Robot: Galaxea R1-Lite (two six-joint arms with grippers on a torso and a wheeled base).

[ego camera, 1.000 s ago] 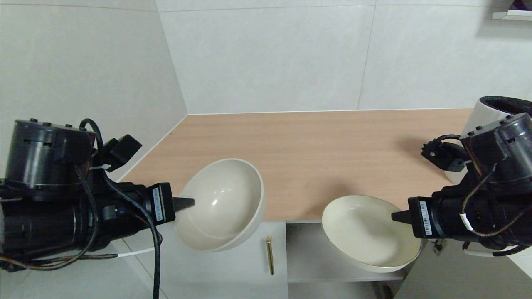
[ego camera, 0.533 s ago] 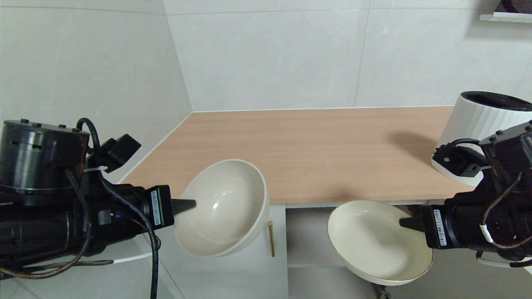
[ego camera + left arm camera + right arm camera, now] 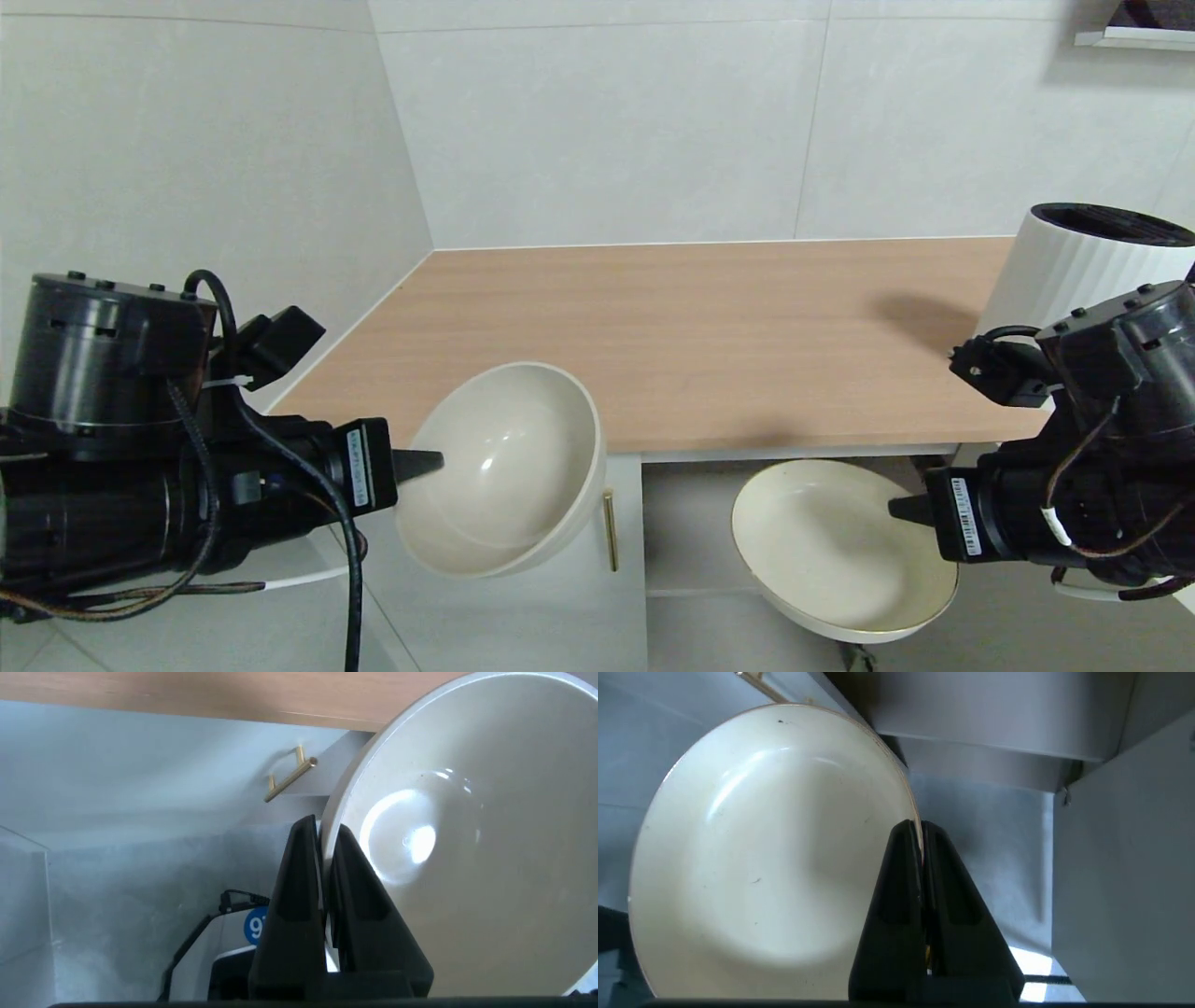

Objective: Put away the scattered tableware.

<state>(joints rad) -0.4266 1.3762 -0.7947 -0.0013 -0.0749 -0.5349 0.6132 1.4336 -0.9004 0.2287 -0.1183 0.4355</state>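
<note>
My left gripper [image 3: 425, 461] is shut on the rim of a deep cream bowl [image 3: 504, 467], held tilted in the air in front of the counter's front edge. Up close, its fingers [image 3: 322, 873] pinch the bowl [image 3: 467, 831] rim. My right gripper [image 3: 904, 510] is shut on the rim of a shallow cream plate [image 3: 840, 546] with a thin gold edge, held low in front of an open cabinet compartment [image 3: 686, 523]. In the right wrist view the plate [image 3: 766, 849] sits clamped in the right gripper [image 3: 920, 873].
A wooden counter [image 3: 691, 327] runs to the tiled back wall. On its right end stands a white ribbed cylindrical container [image 3: 1074, 261]. Below the counter, a closed white cabinet door with a gold handle [image 3: 611, 530] sits left of the open compartment.
The camera shifted, lifting the view of the counter. The plate in my right gripper is still in front of the open compartment. The bowl has hardly moved.
</note>
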